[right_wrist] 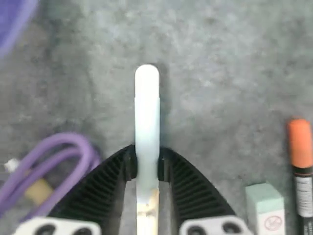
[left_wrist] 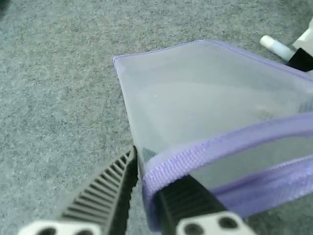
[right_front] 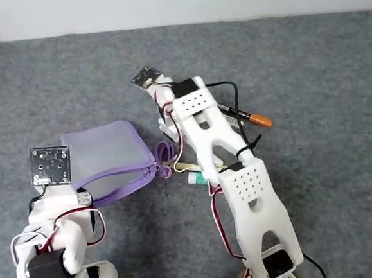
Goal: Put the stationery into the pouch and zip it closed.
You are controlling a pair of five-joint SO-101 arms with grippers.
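A translucent pouch (right_front: 110,154) with purple zip edging lies left of centre, its mouth gaping. My left gripper (left_wrist: 139,166) is shut on the pouch's (left_wrist: 205,103) purple rim at one end of the mouth. My right gripper (right_wrist: 146,156) is shut on a white pen (right_wrist: 146,107) low over the carpet, just right of the pouch. The pen's tip (left_wrist: 276,46) points over bare carpet to the right of the pouch. An orange-capped marker (right_front: 245,116) lies right of the right arm, and a small green-and-white eraser (right_front: 195,177) sits below the pouch's purple strap (right_front: 165,155).
Grey carpet covers the table. The right arm (right_front: 234,174) stretches from the near edge over the eraser and partly over the marker. A pale wall runs along the back. Open carpet lies to the far left and the far right.
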